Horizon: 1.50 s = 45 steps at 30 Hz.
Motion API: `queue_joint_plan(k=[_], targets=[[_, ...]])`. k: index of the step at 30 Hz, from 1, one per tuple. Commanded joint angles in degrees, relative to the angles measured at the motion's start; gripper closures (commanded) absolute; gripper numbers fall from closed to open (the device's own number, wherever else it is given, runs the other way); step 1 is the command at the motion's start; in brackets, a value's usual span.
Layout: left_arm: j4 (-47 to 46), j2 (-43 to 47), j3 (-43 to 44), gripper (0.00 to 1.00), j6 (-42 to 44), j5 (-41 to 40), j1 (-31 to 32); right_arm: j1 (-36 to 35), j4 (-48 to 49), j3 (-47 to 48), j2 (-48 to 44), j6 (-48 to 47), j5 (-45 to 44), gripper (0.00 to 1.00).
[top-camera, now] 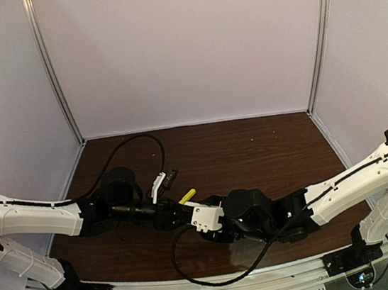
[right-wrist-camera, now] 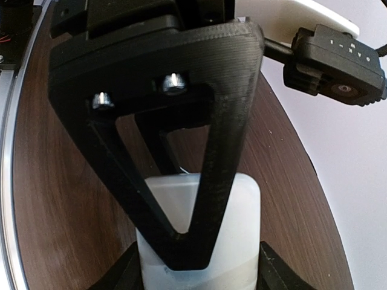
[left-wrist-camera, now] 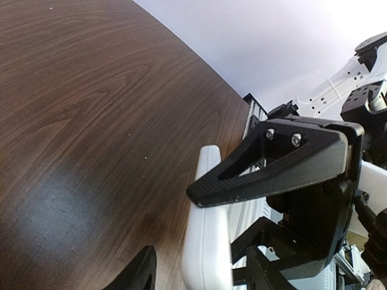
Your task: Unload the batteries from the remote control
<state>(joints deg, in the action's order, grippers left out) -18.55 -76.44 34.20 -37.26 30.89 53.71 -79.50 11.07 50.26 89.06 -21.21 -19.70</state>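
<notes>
- Remote control (right-wrist-camera: 242, 217): near the front middle of the surface (left-wrist-camera: 91, 121), between the two arms and pinned in the right pincer (right-wrist-camera: 192, 261). One finger presses on one side edge and the other on the opposite side edge.
- Left pincer (left-wrist-camera: 170, 225): partly spread and straddling the remote's thin edge. The upper finger overlaps the slab, while the lower finger shows a strip of bare wood between it and the plastic, so I read it as not clamped.
- Batteries: not visible in any view, with no blue showing. The compartment end is hidden by fingers and arms, so I can't tell if the cover is off.
- Yellow screwdriver handle (top-camera: 187, 196) pokes out just behind the remote in the top view. I can't tell if anything is holding it.
- Progress, my read: early to middle. The remote is secured and presented, but there is no sign of any cell out yet.
- Left to do: get into the compartment, then pull both cells and set them down.
</notes>
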Motion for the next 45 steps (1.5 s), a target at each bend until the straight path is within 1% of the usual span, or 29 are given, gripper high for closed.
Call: queue_joint_plan(k=[1, 5, 8, 9, 14, 16, 20, 23, 24, 25, 27, 28, 33, 34, 35, 36, 37, 38, 39, 45], targets=[[-2.9, -0.9, 1.8, 0.50, -0.3, 1.4, -0.3, -0.5, 2.4, -0.9, 0.4, -0.6, -1.9, 1.00], [-3.3, -1.2, 1.8, 0.55, -0.4, 1.5, -0.3, -0.5, 3.8, -1.3, 0.6, -0.8, -1.9, 1.00], [-3.8, -1.5, 1.8, 0.60, -0.5, 2.1, -0.3, -0.4, 4.4, -1.4, 0.9, -0.9, -1.9, 1.00], [-4.0, -1.6, 1.7, 0.63, -0.6, 2.2, -0.4, -0.5, 4.5, -1.4, 1.0, -1.0, -1.9, 1.00], [-4.4, -1.7, 1.8, 0.86, -0.5, 2.6, -0.3, -0.5, 5.6, -1.5, 1.4, -0.9, -2.0, 1.00], [-4.9, -1.5, 1.5, 1.00, -0.6, 2.6, -0.3, -0.4, 6.1, -1.5, 1.3, -0.7, -2.2, 1.00], [-5.8, -0.7, 0.8, 1.00, -1.1, 2.0, -0.4, -0.5, 6.5, -1.3, 1.7, 0.5, -4.0, 1.00], [-6.0, 0.1, 0.2, 1.00, -1.2, 1.5, -0.3, -0.4, 6.6, -0.8, 2.0, 3.2, -7.8, 1.00], [-6.1, 0.5, 0.0, 1.00, -1.2, 1.0, -0.3, -0.4, 5.9, -0.4, 2.1, 4.6, -9.1, 0.93], [-6.1, 0.8, -0.2, 1.00, -1.2, 0.5, -0.3, -0.4, 5.0, 0.1, 2.0, 6.5, -10.3, 0.81], [-6.1, 1.6, -0.6, 1.00, -1.2, -0.6, -0.3, -0.4, 3.5, 0.5, 1.6, 8.6, -11.9, 0.64], [-6.0, 1.9, -0.8, 1.00, -1.0, -1.2, -0.4, -0.5, 3.1, 0.4, 1.3, 9.5, -12.2, 0.58], [-4.6, 2.8, -1.6, 1.00, -0.1, -5.5, -0.4, -0.4, 0.5, 0.1, -0.6, 13.3, -13.0, 0.37], [-4.5, 2.9, -1.7, 1.00, 0.1, -5.9, -0.4, -0.4, 0.1, 0.2, -0.9, 13.9, -13.2, 0.31], [-4.5, 2.9, -1.8, 1.00, 0.3, -6.3, -0.4, -0.5, -0.6, 0.3, -1.0, 14.5, -13.4, 0.22], [-4.5, 2.9, -1.9, 1.00, 0.5, -6.7, -0.4, -0.4, -1.3, 0.6, -1.0, 15.1, -13.8, 0.15], [-4.4, 2.9, -2.0, 1.00, 0.6, -7.1, -0.4, -0.5, -1.9, 0.7, -1.0, 15.6, -14.2, 0.11], [-4.4, 2.9, -2.1, 1.00, 0.7, -7.3, -0.5, -0.4, -2.3, 0.9, -1.1, 16.1, -14.7, 0.03], [-4.4, 2.9, -2.2, 1.00, 0.7, -7.4, -0.5, -0.4, -2.7, 1.0, -1.1, 16.5, -15.1, 0.01], [-4.5, 3.8, -3.1, 1.00, 0.7, -8.4, -1.1, -0.4, -3.6, 0.8, -2.7, 18.5, -17.6, 0.00]])
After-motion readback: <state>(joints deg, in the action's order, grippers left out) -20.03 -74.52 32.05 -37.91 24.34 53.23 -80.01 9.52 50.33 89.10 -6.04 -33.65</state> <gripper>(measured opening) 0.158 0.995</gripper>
